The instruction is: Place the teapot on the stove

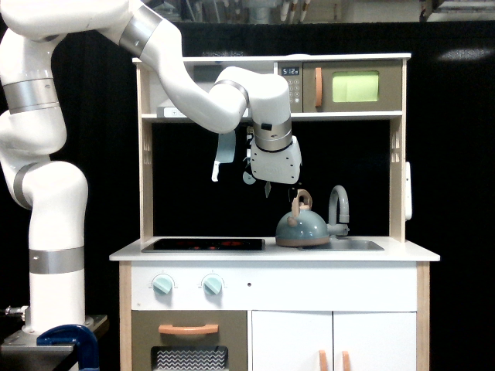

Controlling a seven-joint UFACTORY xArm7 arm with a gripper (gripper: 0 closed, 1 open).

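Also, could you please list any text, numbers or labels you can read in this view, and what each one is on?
"5:12" or similar: pale digits on the small dark clock display beside the toy microwave; too small to be sure of them.
Keypad under the display: marks too small to read.
Nothing readable on the arm, teapot, stove or knobs.
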